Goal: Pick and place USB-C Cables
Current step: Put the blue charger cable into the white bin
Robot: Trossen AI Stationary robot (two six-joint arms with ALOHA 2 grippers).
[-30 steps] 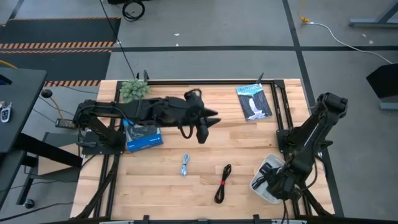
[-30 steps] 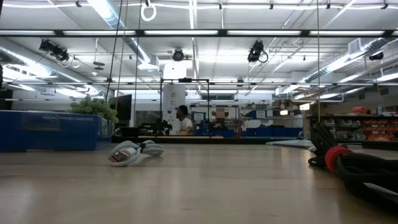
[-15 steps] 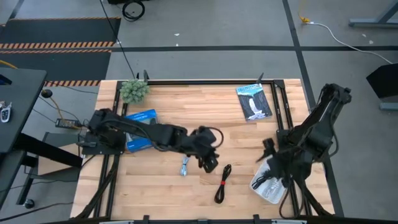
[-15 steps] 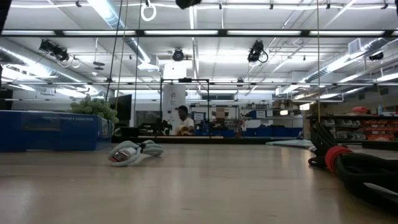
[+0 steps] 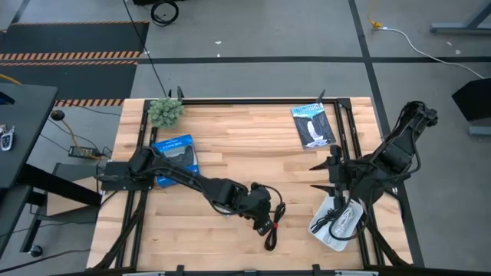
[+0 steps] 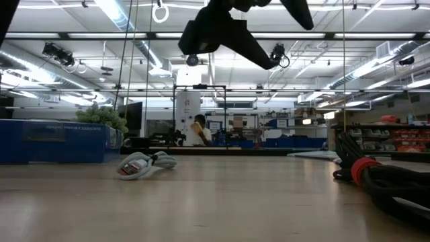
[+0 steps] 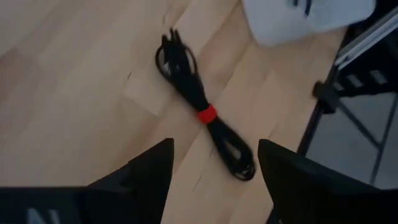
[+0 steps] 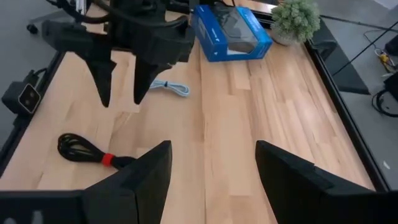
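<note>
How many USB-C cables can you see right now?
3. Black bundle with red band below the open left gripper; silver-grey bundle near it, under the left arm; thin black loop in the white tray. Others may be hidden there.

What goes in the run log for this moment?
left gripper: open, over black cable with red band | right gripper: open, above white tray | nothing held

The table [image 5: 230,153] surface is pale wood planking with a smooth matt finish. The black bundle with red [image 7: 202,112] has matt black sheathing and a red band. The blue box [image 8: 233,31] appears glossy cardboard.
</note>
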